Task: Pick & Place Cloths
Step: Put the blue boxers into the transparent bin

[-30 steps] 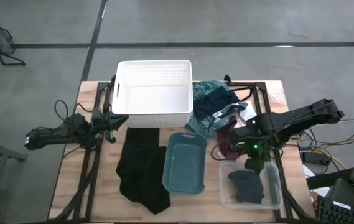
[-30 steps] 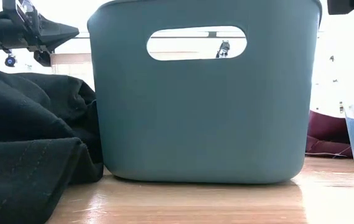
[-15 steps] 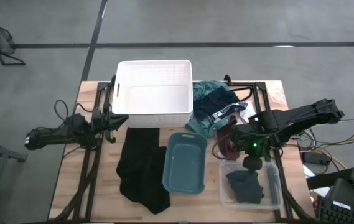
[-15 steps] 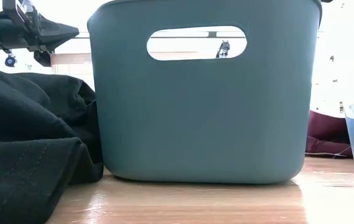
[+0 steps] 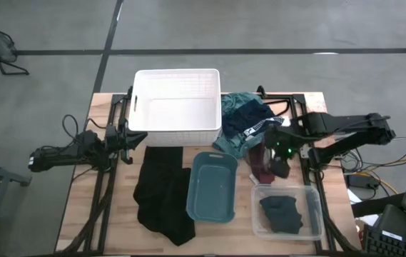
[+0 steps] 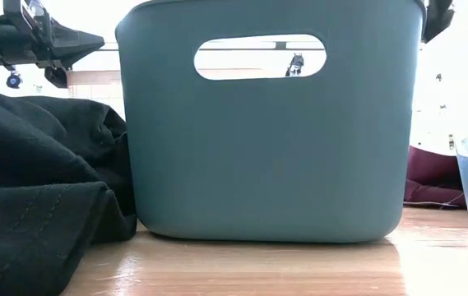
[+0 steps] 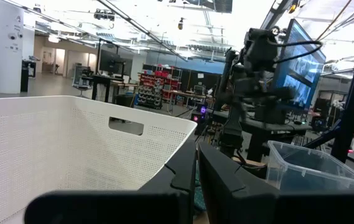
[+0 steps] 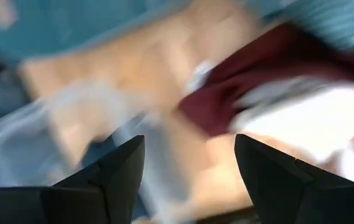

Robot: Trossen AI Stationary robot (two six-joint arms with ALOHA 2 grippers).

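From above, a wooden table (image 5: 117, 228) on a grey concrete floor is seen. A white basket (image 5: 177, 107) stands at the far side, a teal bin (image 5: 212, 185) nearer, and a clear bin (image 5: 288, 211) to its right, in which a dark cloth (image 5: 282, 213) lies. A large black cloth (image 5: 161, 193) is spread just left of the teal bin. A heap of teal cloth (image 5: 240, 103) and navy cloth (image 5: 249, 121) lies right of the basket, partly covered by the right arm. The maroon cloth (image 5: 262, 163) is half hidden under the right gripper (image 5: 281, 168), which hangs over it empty. The left gripper (image 5: 133, 139) waits beside the basket's left corner.

In the low view, most of the scene is blocked by the teal bin (image 6: 271, 123); the black cloth (image 6: 36, 189) is piled on the left, and a strip of maroon cloth (image 6: 431, 177) shows on the right.

In the left wrist view, the fingers (image 7: 217, 180) are pressed together beside the white basket (image 7: 71, 143), with a workshop room behind.

The right wrist view is smeared; widely spread fingers (image 8: 117, 168) are seen above the maroon cloth (image 8: 226, 93), holding nothing.
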